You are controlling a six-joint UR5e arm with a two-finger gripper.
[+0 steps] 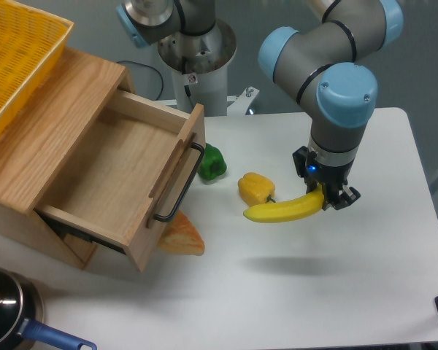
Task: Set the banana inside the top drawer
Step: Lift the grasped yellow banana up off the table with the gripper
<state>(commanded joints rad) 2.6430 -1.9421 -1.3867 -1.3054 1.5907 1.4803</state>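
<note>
The pincer (328, 195) clenches the banana (283, 209) by one end, lifted off the bench to carry; the top drawer (120, 175) gapes far alongside, ready

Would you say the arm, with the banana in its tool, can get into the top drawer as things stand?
Probably yes. The top drawer is pulled out and looks empty, open from above. The tool holds the banana lifted off the table, and the peppers lying between are low.
</note>
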